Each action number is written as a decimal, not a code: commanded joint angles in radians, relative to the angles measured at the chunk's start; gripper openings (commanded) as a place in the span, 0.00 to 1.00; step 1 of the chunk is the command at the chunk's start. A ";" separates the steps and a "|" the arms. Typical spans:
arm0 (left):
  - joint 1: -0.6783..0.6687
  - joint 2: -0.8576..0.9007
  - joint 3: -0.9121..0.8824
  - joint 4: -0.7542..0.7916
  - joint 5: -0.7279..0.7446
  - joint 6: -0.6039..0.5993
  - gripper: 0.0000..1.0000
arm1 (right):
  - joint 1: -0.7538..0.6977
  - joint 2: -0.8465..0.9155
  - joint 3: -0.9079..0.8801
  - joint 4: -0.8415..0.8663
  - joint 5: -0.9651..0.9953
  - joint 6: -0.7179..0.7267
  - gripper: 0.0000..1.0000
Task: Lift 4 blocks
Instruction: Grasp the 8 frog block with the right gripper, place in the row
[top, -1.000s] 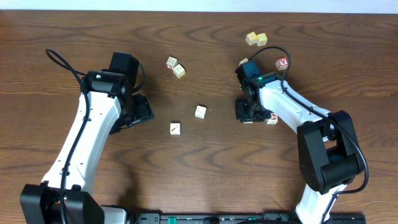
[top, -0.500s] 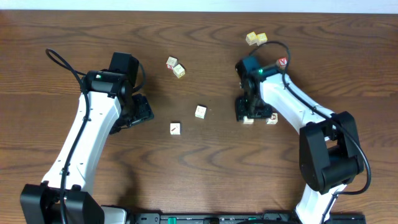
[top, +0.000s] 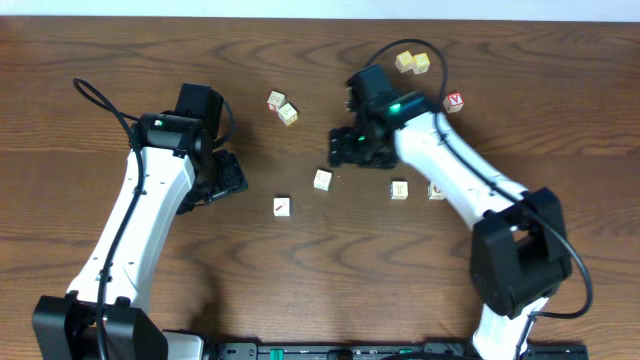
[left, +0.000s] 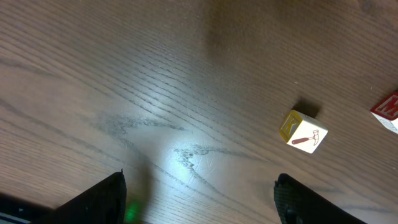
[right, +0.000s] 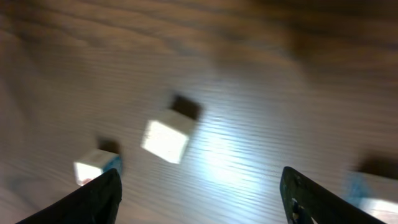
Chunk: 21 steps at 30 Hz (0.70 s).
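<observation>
blocks (right: 165, 140) blurred, red cube (left: 388, 112) cut off

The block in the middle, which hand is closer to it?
Right. The right hand is just past the block, toward the far edge; the left hand sits well off to its side.

Blurred white block (right: 165, 140) on wooden table (right: 261, 93)

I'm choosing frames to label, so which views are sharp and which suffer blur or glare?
Overhead: sharp, evenly lit, soft shadows beside the arms. Left wrist: sharp, hammer block crisp, with a glare patch on the table. Right wrist: heavily blurred; the pale cube is a smear, its marks unreadable.
</observation>
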<state>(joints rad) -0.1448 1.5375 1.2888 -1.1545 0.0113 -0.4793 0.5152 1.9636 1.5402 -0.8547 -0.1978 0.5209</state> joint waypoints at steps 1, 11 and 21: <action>0.002 -0.002 -0.011 -0.007 -0.020 -0.017 0.76 | 0.084 0.060 0.000 0.035 0.079 0.173 0.78; 0.002 -0.002 -0.011 -0.011 -0.019 -0.017 0.76 | 0.172 0.167 0.000 0.078 0.222 0.324 0.71; 0.002 -0.002 -0.011 -0.015 -0.019 -0.016 0.76 | 0.172 0.188 0.000 0.118 0.285 0.324 0.44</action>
<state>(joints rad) -0.1448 1.5375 1.2888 -1.1637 0.0113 -0.4793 0.6838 2.1456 1.5398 -0.7372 0.0433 0.8349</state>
